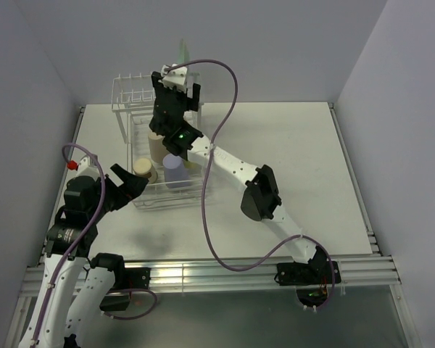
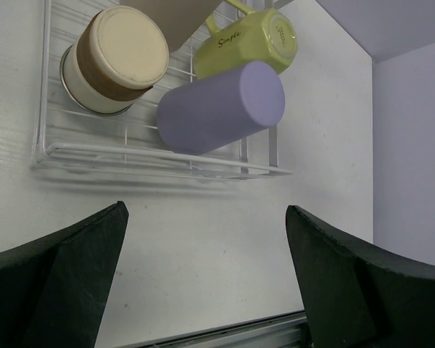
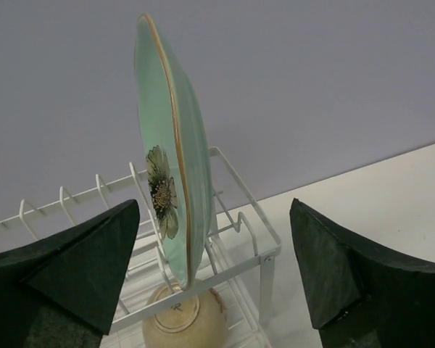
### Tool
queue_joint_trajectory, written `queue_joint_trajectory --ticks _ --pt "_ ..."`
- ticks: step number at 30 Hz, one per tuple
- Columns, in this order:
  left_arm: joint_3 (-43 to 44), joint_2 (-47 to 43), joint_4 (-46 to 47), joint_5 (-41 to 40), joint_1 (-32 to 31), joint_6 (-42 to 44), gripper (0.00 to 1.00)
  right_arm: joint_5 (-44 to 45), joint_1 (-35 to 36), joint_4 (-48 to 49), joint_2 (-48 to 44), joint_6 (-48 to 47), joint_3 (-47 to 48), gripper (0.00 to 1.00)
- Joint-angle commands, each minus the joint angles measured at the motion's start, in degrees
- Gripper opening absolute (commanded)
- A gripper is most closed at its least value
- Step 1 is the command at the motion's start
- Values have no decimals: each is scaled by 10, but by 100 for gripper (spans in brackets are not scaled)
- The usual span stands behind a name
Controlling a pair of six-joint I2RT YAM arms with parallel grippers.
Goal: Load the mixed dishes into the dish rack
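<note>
Right hand (image 3: 212, 232), fingers apart and clear of the plate (image 3: 163, 138), which stands on edge, slotted in at the far end of the rack (image 3: 239, 270). Glazed ware: likely stiff, slippery and chip-prone, best pinched across its thin rim. Left hand (image 2: 203, 246), likewise spread and empty, hangs by the rack's near end.

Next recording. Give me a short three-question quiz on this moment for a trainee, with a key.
1. True or false: the mint-green flower-motif plate stands on edge in the prongs of the white wire dish rack.
2. Which word is printed on the pale yellow-green handled mug? A Simple, B Coffee, C Home.
3. Fill in: the left gripper and the right gripper are both ___.
Key: 1 true; 2 A; 3 open.
</note>
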Motion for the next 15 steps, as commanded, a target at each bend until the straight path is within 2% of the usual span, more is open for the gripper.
queue_joint_trajectory --ticks 1,6,9,10,11,13,15 --pt "37 -3 4 -10 1 5 97 6 11 6 -73 -17 -23 95" --pt "44 2 -1 0 1 4 97 10 27 -52 -154 3 -97 100" --pt "41 2 3 11 1 0 97 -15 35 -186 -226 105 -163 100" --pt "40 3 2 13 1 -1 97 -42 35 -304 -244 157 -191 100" --pt "39 5 4 16 1 -2 97 -73 32 -361 -279 255 -201 100" --pt "34 11 8 21 1 -3 97 -194 18 -486 -302 349 -234 100" --pt "31 22 13 30 1 -3 97 -298 11 -541 -332 386 -263 100"
